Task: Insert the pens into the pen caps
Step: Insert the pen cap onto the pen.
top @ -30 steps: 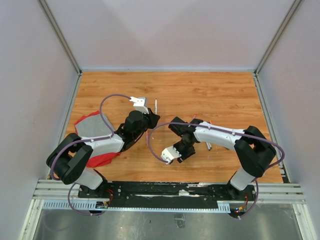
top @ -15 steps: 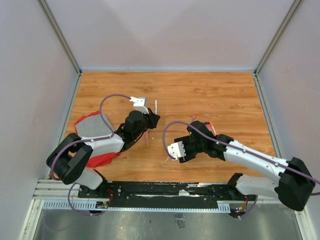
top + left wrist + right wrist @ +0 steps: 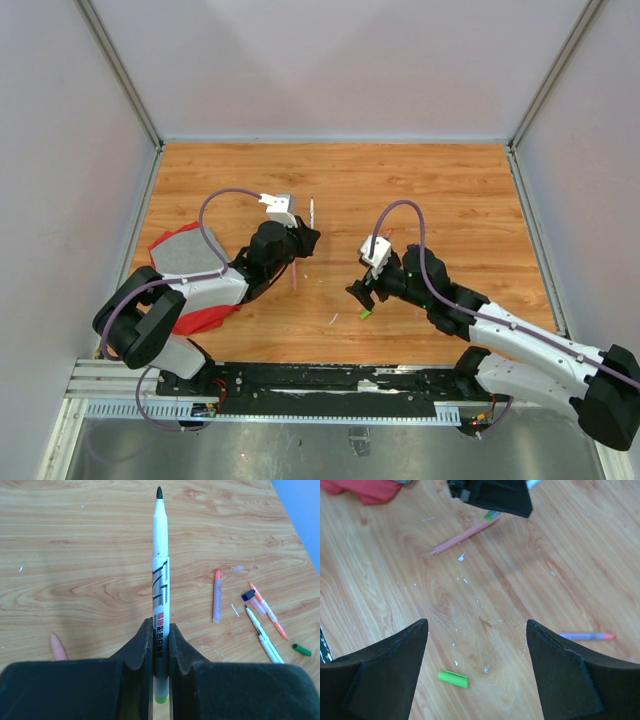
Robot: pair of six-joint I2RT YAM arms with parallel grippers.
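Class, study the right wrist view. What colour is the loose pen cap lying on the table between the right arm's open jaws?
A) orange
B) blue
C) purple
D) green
D: the short green cap lies on the table between the right arm's open jaws, touching neither of them.

Wood-grain tabletop [image 3: 450,190], plain grey walls [image 3: 330,60], alu frame [image 3: 121,70]
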